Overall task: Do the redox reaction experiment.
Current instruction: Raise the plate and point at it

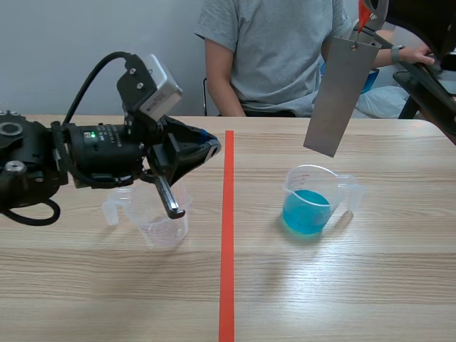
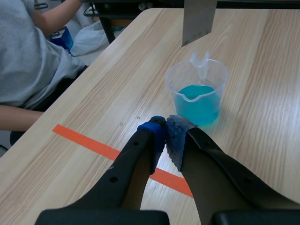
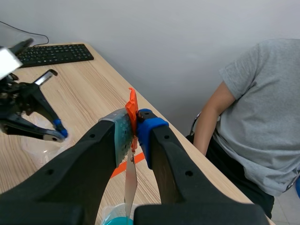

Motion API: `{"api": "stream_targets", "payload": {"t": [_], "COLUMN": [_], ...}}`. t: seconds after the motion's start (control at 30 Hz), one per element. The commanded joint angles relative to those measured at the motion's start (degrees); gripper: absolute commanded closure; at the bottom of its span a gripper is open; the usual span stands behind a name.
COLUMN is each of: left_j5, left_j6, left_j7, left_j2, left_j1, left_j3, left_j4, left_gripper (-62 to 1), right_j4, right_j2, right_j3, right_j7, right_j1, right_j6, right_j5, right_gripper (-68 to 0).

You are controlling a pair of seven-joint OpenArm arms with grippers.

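A grey metal strip (image 1: 336, 96) with an orange tag at its top hangs from my right gripper (image 1: 370, 21), which is shut on it. The strip's lower end is in the air above and behind a clear beaker of blue liquid (image 1: 311, 201). In the right wrist view the strip (image 3: 130, 180) runs edge-on down from my right gripper (image 3: 134, 125) toward the blue liquid (image 3: 117, 220). My left gripper (image 1: 210, 147) is shut on nothing, above an empty clear beaker (image 1: 158, 217). In the left wrist view its pads (image 2: 157, 133) meet, pointing toward the blue beaker (image 2: 197, 93) and the strip (image 2: 199, 21).
An orange-red tape line (image 1: 226, 235) divides the table between the two beakers. A person in a grey shirt (image 1: 274, 50) sits across the table. A black keyboard (image 3: 51, 54) lies far off on the table in the right wrist view.
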Motion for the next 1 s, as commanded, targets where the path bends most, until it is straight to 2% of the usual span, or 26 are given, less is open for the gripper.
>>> {"api": "stream_targets", "payload": {"t": [0.0,0.1,0.53,0.83,0.97], "left_j5": [-0.42,-0.44,-0.50,-0.28,0.94], "left_j6": [0.42,1.22,1.14,1.11,1.01], "left_j7": [-0.81,-0.85,-3.23,-4.55,-4.68], "left_j2": [1.33,4.24,15.23,19.58,21.07], "left_j1": [-1.92,-4.37,-11.10,-12.20,-12.70], "left_j3": [0.26,1.60,6.97,7.85,8.15], "left_j4": [-1.18,-4.72,-15.37,-20.24,-22.23], "left_gripper": [-4.7,-4.7,-4.7,-4.7,-4.7], "right_j4": [0.63,0.63,0.63,0.63,0.63], "right_j2": [0.74,0.74,0.74,0.74,0.74], "right_j3": [0.87,0.87,0.87,0.87,0.87], "right_j7": [0.79,0.79,0.76,0.17,0.17], "right_j1": [0.81,0.81,0.81,0.81,0.81], "right_j6": [0.33,0.33,0.33,0.33,0.33], "right_j5": [0.83,0.83,0.83,0.85,0.85], "right_gripper": [-1.5,-1.5,-1.5,-1.5,-1.5]}}
